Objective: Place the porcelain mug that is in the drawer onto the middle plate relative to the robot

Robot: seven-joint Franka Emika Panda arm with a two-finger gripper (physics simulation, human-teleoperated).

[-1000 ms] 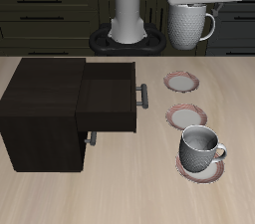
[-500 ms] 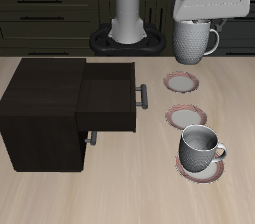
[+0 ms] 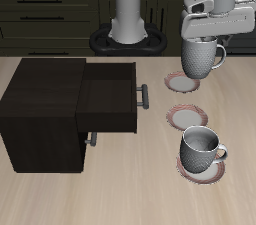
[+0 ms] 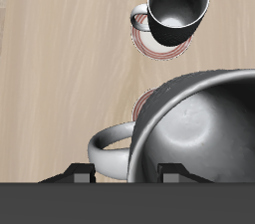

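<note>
My gripper [image 3: 204, 37] is shut on the rim of the porcelain mug [image 3: 203, 59] and holds it upright in the air, above the saucer farthest back [image 3: 179, 84]. The middle plate [image 3: 187, 118] lies bare, nearer the front edge than the mug. In the wrist view the held mug [image 4: 199, 128] fills much of the frame, handle [image 4: 110, 146] out to the side, and only a sliver of the middle plate [image 4: 142, 104] shows beside it. The drawer [image 3: 108, 99] stands pulled open, and no mug shows in it.
A grey mug [image 3: 201, 147] stands on the saucer nearest the front edge [image 3: 205, 168]; it also shows in the wrist view [image 4: 179, 9]. The dark cabinet [image 3: 40, 109] and the drawer's bar handle [image 3: 144, 96] lie beside the saucer row.
My gripper has carried the porcelain mug downward and toward the table's front, from high over the back edge to just above the saucer row. Nothing else has moved.
</note>
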